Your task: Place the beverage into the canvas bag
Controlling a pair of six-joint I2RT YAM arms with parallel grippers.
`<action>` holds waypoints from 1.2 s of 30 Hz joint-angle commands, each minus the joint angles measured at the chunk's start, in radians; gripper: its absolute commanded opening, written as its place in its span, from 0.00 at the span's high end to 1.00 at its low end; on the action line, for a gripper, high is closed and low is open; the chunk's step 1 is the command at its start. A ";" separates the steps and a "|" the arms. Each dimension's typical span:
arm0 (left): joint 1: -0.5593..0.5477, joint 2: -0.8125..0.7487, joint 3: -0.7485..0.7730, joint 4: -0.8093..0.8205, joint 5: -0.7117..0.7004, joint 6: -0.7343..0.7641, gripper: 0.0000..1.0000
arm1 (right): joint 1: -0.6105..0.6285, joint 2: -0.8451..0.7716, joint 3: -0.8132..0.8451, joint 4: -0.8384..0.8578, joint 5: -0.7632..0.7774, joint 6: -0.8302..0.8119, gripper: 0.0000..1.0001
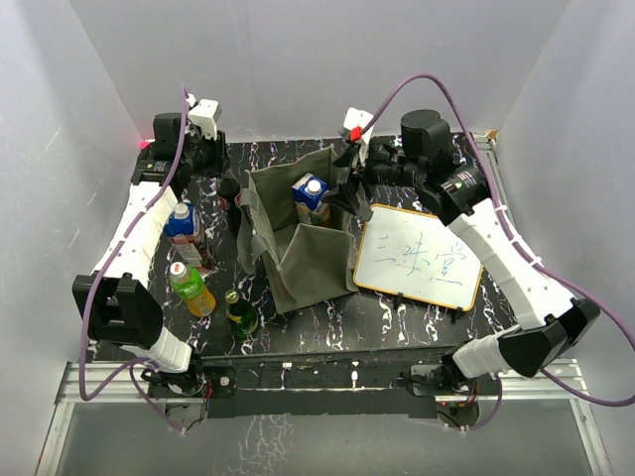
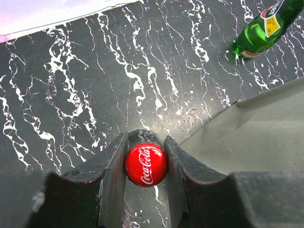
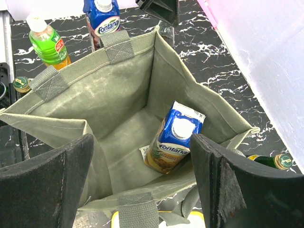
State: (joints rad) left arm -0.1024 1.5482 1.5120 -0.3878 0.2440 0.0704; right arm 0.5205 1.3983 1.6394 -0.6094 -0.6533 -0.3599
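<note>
Coca-Cola bottle [image 2: 146,164], upright on the bench [image 2: 71,95] just beside the canvas bag [image 2: 256,133], is being clasped at its capped top by the left gripper [image 2: 146,142]. The fingers are narrowed against both sides, presumably for a straight lift over the rim. The right gripper [image 3: 140,142] is being held wide and empty over the bag's mouth, perhaps steadying the soft wall. A Fontana carton [image 3: 173,137] is standing inside.

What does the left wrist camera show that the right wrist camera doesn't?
Only the left wrist: a red cola cap sitting inside the left pincer. Only the right wrist: a blue carton leaning inside the canvas bag, and a white-capped green drink standing outside it. Both: the bag's cloth and the black marbled table.
</note>
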 commanded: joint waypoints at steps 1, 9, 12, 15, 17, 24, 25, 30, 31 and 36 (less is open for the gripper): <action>-0.005 -0.065 -0.007 0.037 0.017 0.017 1.00 | -0.012 -0.034 0.004 0.054 -0.005 0.012 0.15; -0.005 -0.122 0.111 0.051 -0.030 0.055 1.00 | -0.043 -0.040 -0.001 0.060 -0.014 0.021 0.15; -0.005 -0.130 0.184 0.038 -0.033 0.056 1.00 | -0.059 -0.048 -0.008 0.063 -0.017 0.022 0.15; -0.005 -0.133 0.258 0.021 -0.021 0.051 1.00 | -0.074 -0.057 -0.017 0.066 -0.017 0.024 0.15; -0.005 -0.126 0.319 -0.003 -0.011 0.052 1.00 | -0.093 -0.062 -0.023 0.069 -0.023 0.027 0.15; -0.005 -0.053 0.644 -0.087 -0.036 0.038 1.00 | -0.181 -0.093 -0.081 0.096 -0.037 0.044 0.15; -0.005 -0.040 0.694 -0.094 -0.037 0.035 1.00 | -0.196 -0.100 -0.093 0.102 -0.040 0.048 0.15; -0.005 0.024 0.919 -0.105 -0.010 0.013 1.00 | -0.281 -0.121 -0.142 0.138 -0.070 0.072 0.15; -0.005 0.039 0.961 -0.103 0.003 -0.004 1.00 | -0.299 -0.123 -0.147 0.146 -0.079 0.083 0.15; -0.005 0.091 1.130 -0.112 0.054 -0.080 1.00 | -0.376 -0.130 -0.163 0.175 -0.102 0.110 0.15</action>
State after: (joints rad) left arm -0.1040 1.6497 2.4901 -0.6617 0.2356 0.0547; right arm 0.1909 1.3067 1.4765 -0.5285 -0.7185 -0.2852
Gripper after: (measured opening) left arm 0.306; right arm 0.850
